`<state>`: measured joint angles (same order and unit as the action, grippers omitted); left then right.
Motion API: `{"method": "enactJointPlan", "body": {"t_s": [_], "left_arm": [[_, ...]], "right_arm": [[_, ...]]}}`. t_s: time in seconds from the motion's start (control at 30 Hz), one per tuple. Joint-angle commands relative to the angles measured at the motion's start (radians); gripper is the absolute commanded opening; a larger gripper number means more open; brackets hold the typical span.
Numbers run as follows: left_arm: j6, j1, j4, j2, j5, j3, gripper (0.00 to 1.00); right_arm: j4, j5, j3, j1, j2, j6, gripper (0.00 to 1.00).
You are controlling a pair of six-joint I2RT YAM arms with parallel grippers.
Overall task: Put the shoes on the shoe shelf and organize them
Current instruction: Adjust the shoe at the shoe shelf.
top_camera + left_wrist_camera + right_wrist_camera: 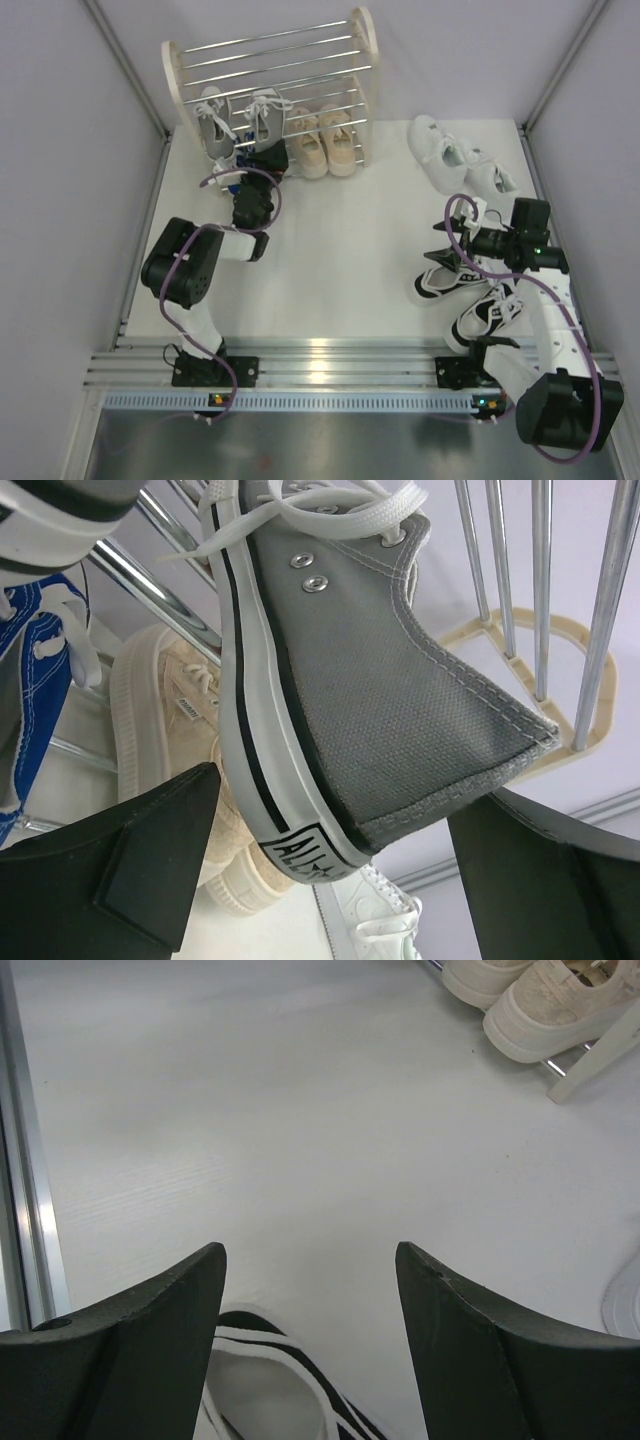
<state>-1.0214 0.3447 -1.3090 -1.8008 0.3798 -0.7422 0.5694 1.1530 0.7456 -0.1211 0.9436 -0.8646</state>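
From above, your shoe shelf [364, 50] carries the grey pair [215, 125] and beige pair [308, 142]; the black-and-white pair [440, 282] lies on the bench [340, 250]. Left wrist: left fingers [130, 880] stand wide about the heel of a grey shoe [400, 680]. Right wrist: right fingers [130, 1340] spread above the collar of a black-and-white shoe [255, 1390]; it should be light and soft-sided, so pinch the stiffer heel

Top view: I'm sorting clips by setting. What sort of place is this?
Probably a robotics lab cell, not a home: plain white panel walls box in a white table, two arms are bolted to an aluminium rail, beside a lone shoe shelf.
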Motion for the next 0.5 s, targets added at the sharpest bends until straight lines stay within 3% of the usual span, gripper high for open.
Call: {"method": "enactJointPlan", "body": {"t_s": [0.0,0.07,0.17,0.2,0.27,0.3,0.37,0.47], "left_arm": [[0.009,-0.016,-0.375,-0.035,0.03,-0.054,0.96],[0.009,-0.019,-0.375,-0.054,0.054,-0.063,0.91],[0.009,-0.027,-0.375,-0.075,0.067,-0.078,0.7],[0.009,-0.029,-0.375,-0.08,0.07,-0.082,0.59],[0.017,-0.032,-0.375,-0.086,0.083,-0.083,0.45],[0.02,-0.035,-0.377,-0.086,0.088,-0.082,0.22],[0.027,-0.036,-0.375,-0.083,0.091,-0.074,0.04],[0.04,-0.039,-0.377,-0.065,0.077,-0.059,0.0]], "right_arm": [[-0.009,0.043,0.015,-0.018,0.003,-0.033,0.69],[-0.009,0.043,0.015,-0.02,0.0,-0.034,0.69],[-0.008,0.045,0.015,-0.023,0.001,-0.033,0.69],[-0.009,0.045,0.015,-0.025,0.001,-0.033,0.69],[-0.008,0.047,0.015,-0.025,0.001,-0.034,0.7],[-0.008,0.047,0.015,-0.026,0.0,-0.034,0.7],[-0.006,0.047,0.015,-0.028,0.0,-0.036,0.7],[-0.005,0.05,0.017,-0.031,-0.002,-0.037,0.69]]}}
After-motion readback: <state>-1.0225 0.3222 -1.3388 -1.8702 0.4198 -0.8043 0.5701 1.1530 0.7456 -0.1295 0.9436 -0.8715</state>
